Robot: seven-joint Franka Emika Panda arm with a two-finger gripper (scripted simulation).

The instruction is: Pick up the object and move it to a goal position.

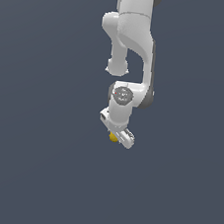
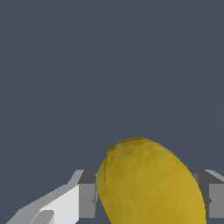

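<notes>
Item 1. Yellow fruit-shaped object (image 2: pixel 151 183): in the wrist view it fills the lower middle of the picture, nearest the camera. Its form is oval and elongated, like a lemon, not truly round; the skin is matte yellow with faint mottling and a slightly greenish tinge at the narrower upper end. It sits tilted, long axis running diagonally. In the exterior view the same object (image 1: pixel 113 137) shows only as a small yellow-orange spot at the lower tip of the arm, partly hidden by the white hand.

Item 2. Gripper (image 2: pixel 148 197): two grey fingers (image 2: pixel 87 194) stand one on each side of the fruit, with the white body of the hand visible beside one of them. Both fingers lie against the flanks of the object, clasping it between them. In the exterior view the gripper (image 1: pixel 117 136) is tilted, the fruit lodged at its underside toward the exterior view's left.

Item 3. Panda arm (image 1: pixel 134 47): white links with grey joints, descending from the top edge of the exterior view, bent at the elbow and ending in the wrist joint (image 1: pixel 122 95) just above the hand.

Item 4. Background (image 1: pixel 33 124): uniform dark slate grey in both views; whether it is a floor or a wall cannot be told.
</notes>
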